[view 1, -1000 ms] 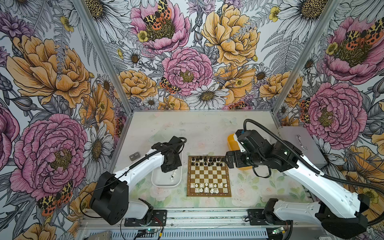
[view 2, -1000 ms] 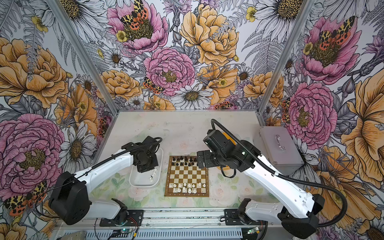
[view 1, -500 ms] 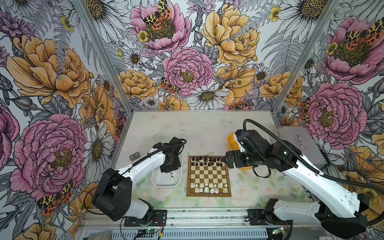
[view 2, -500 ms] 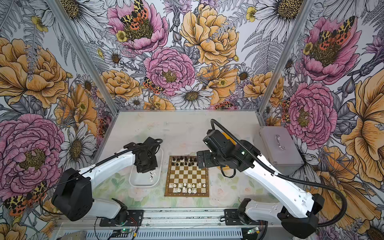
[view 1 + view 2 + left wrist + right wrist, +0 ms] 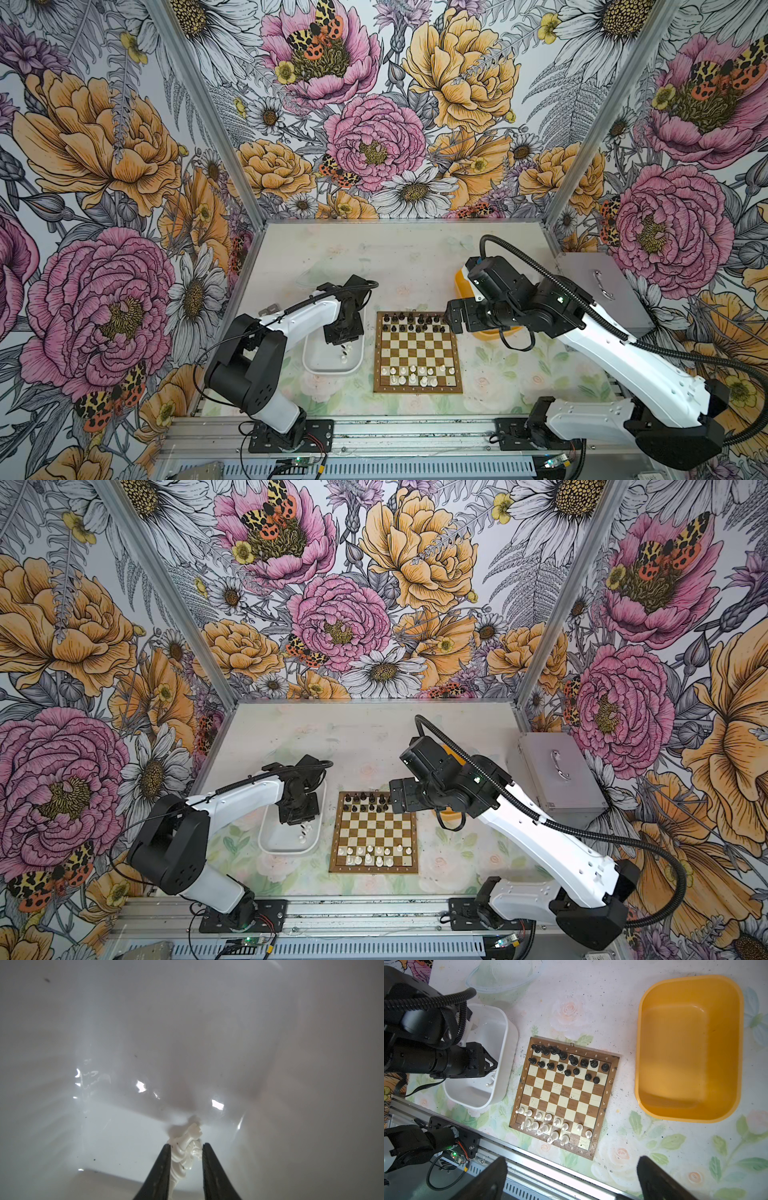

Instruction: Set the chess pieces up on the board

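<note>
Left wrist view: left gripper flanks a white piece in the white tray (pinching? cannot tell). The board lies on the rose-print table between floral walls; right gripper spread wide.

A white tray and a yellow tub sit well apart on the rose-printed table, a grey metal case at its right edge, floral-papered walls behind.
</note>
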`<control>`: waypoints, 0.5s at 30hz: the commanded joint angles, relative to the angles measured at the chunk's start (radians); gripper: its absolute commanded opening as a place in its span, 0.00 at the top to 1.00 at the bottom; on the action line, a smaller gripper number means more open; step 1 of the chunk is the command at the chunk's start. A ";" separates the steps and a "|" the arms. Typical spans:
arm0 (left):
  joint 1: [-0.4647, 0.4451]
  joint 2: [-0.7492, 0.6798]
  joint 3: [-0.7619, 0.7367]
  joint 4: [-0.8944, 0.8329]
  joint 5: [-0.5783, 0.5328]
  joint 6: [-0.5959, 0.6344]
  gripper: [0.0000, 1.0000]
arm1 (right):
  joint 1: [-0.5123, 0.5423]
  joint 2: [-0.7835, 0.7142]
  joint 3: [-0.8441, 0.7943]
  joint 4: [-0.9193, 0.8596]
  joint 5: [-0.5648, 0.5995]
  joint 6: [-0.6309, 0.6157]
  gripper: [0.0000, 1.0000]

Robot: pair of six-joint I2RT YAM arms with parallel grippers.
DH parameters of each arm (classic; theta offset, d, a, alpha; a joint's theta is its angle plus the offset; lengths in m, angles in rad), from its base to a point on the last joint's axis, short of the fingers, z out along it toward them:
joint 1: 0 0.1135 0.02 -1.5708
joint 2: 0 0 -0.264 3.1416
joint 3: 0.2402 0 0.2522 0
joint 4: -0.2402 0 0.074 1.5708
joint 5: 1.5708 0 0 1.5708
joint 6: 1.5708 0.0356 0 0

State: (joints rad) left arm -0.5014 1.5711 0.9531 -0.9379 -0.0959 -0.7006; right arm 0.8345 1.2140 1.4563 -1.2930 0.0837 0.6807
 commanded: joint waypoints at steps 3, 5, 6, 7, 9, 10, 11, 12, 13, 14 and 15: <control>0.025 0.021 0.033 0.018 0.008 0.090 0.71 | 0.006 -0.010 0.017 -0.002 0.027 0.020 0.00; 0.033 0.035 0.042 0.018 0.015 0.108 0.73 | 0.006 -0.013 0.016 -0.002 0.032 0.026 0.00; 0.034 0.040 0.045 0.019 0.016 0.117 0.73 | 0.006 -0.013 0.017 -0.002 0.033 0.029 0.00; 0.035 0.046 0.047 0.020 0.017 0.125 0.73 | 0.007 -0.014 0.018 -0.002 0.035 0.032 0.00; 0.039 0.057 0.048 0.025 0.025 0.138 0.73 | 0.009 -0.018 0.016 -0.002 0.040 0.036 0.00; 0.041 0.062 0.048 0.027 0.032 0.145 0.73 | 0.009 -0.021 0.015 -0.002 0.042 0.041 0.00; 0.041 0.067 0.049 0.028 0.037 0.152 0.73 | 0.011 -0.023 0.011 -0.002 0.045 0.044 0.00; 0.040 0.071 0.047 0.028 0.043 0.157 0.73 | 0.011 -0.026 0.009 -0.003 0.047 0.046 0.00; 0.043 0.074 0.046 0.029 0.045 0.159 0.73 | 0.012 -0.027 0.007 -0.003 0.050 0.050 0.00; 0.042 0.073 0.046 0.032 0.047 0.163 0.74 | 0.012 -0.029 0.006 0.000 0.052 0.053 0.00; 0.042 0.074 0.045 0.033 0.049 0.166 0.73 | 0.014 -0.030 0.004 -0.001 0.053 0.054 0.00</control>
State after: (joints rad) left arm -0.4679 1.6405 0.9791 -0.9333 -0.0742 -0.5690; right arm 0.8394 1.2068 1.4563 -1.2930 0.1070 0.7147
